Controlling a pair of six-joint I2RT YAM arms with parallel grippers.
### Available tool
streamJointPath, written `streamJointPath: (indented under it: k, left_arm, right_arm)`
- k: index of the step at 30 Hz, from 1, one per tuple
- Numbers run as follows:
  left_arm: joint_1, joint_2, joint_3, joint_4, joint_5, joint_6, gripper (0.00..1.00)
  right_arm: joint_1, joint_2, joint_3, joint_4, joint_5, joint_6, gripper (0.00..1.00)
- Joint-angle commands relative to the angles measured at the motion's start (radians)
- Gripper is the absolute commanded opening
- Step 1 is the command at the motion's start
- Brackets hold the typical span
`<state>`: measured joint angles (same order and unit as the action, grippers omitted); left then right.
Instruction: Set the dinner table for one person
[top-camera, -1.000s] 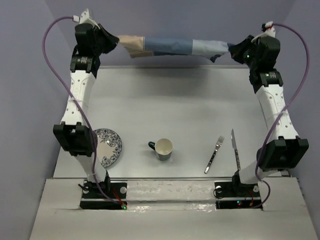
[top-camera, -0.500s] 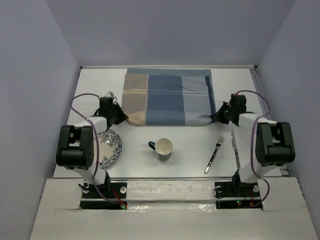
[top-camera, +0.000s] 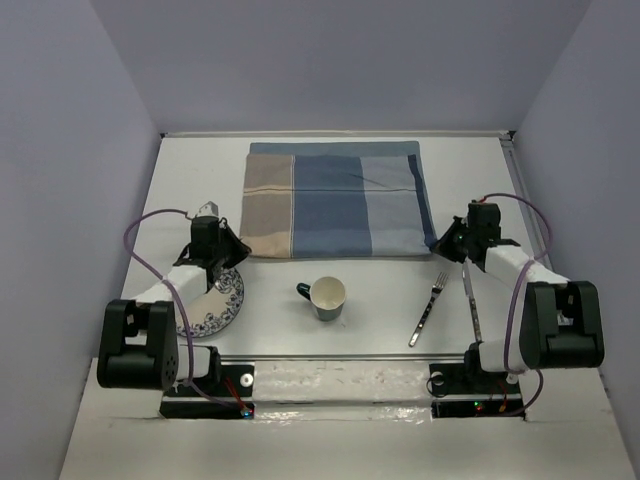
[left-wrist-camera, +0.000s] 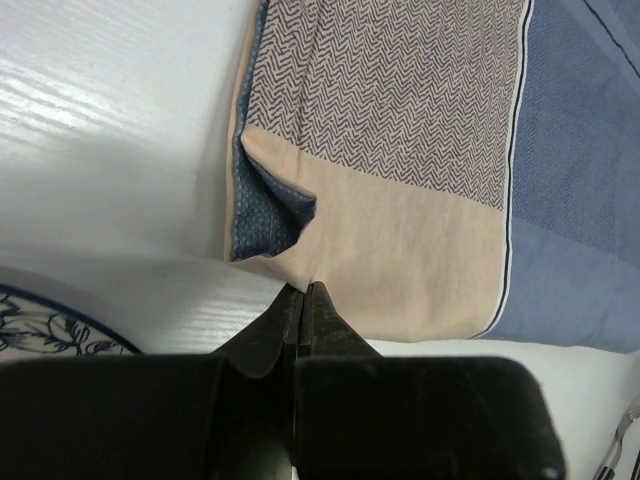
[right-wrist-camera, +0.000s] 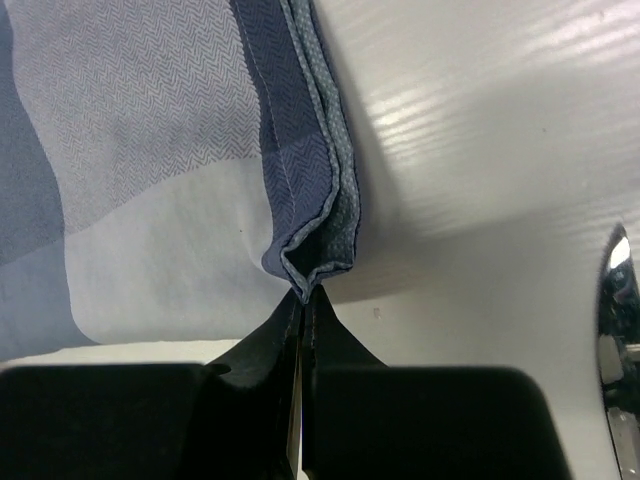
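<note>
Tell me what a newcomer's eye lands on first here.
The blue-and-tan cloth mat spread flat across the far middle of the white table dominates. The left gripper and right gripper each pinch a near corner of it, while a patterned plate, mug, fork and knife wait in a row along the near edge.

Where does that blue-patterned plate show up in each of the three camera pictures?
Top external: the plate sits lower left, partly hidden by an arm.
Left wrist: only its rim shows, in the bottom-left corner.
Right wrist: not in it.
Shared landmark: the cloth mat appears in all three.
</note>
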<state>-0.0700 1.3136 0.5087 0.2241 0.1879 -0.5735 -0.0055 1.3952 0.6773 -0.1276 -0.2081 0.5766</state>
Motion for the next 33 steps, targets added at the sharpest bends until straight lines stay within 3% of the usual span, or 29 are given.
streamJointPath:
  k: [1,8,11,12,13,14,16,17,18,19,22,25,29,33]
  left_arm:
    - [0.003,-0.079,-0.027,-0.066,-0.06,0.003,0.04]
    - [0.004,-0.08,-0.021,-0.127,-0.084,0.006,0.04]
    - [0.001,-0.088,-0.025,-0.146,-0.061,0.001,0.26]
    - [0.001,-0.097,-0.03,-0.155,-0.058,0.0,0.32]
    - [0.001,-0.117,-0.033,-0.158,-0.047,0.0,0.46]
    - [0.001,-0.117,-0.036,-0.16,-0.047,0.0,0.47]
    - [-0.001,-0.181,-0.032,-0.176,-0.025,-0.005,0.72]
    - [-0.002,-0.182,-0.026,-0.184,-0.022,-0.006,0.73]
    - [-0.004,-0.213,-0.016,-0.189,-0.018,-0.008,0.92]
    - [-0.007,-0.23,0.008,-0.203,-0.012,-0.008,0.95]
    - [-0.04,-0.292,0.114,-0.223,-0.011,-0.009,0.99]
    - [-0.071,-0.31,0.186,-0.279,-0.028,-0.012,0.99]
    - [-0.126,-0.359,0.277,-0.305,-0.07,-0.009,0.99]
    - [-0.142,-0.387,0.381,-0.354,-0.071,0.0,0.99]
  right_arm:
    - [-0.005,-0.08,-0.025,-0.084,0.071,-0.006,0.0]
    - [-0.005,-0.091,-0.039,-0.119,0.101,-0.017,0.0]
    - [-0.005,-0.097,-0.01,-0.142,0.124,-0.027,0.09]
    - [-0.005,-0.102,0.008,-0.145,0.124,-0.043,0.18]
    - [-0.005,-0.102,0.021,-0.168,0.128,-0.046,0.22]
    - [-0.005,-0.105,0.036,-0.168,0.131,-0.05,0.27]
    - [-0.005,-0.127,0.074,-0.194,0.098,-0.078,0.45]
    - [-0.005,-0.136,0.091,-0.204,0.086,-0.084,0.49]
    - [-0.005,-0.143,0.109,-0.216,0.073,-0.095,0.58]
    - [-0.005,-0.154,0.154,-0.24,0.044,-0.098,0.61]
    - [0.042,-0.176,0.24,-0.277,-0.011,-0.104,0.7]
    - [0.129,-0.18,0.319,-0.294,-0.016,-0.093,0.72]
    - [0.382,-0.119,0.418,-0.296,-0.031,-0.075,0.73]
    - [0.524,-0.046,0.522,-0.34,0.001,-0.104,0.72]
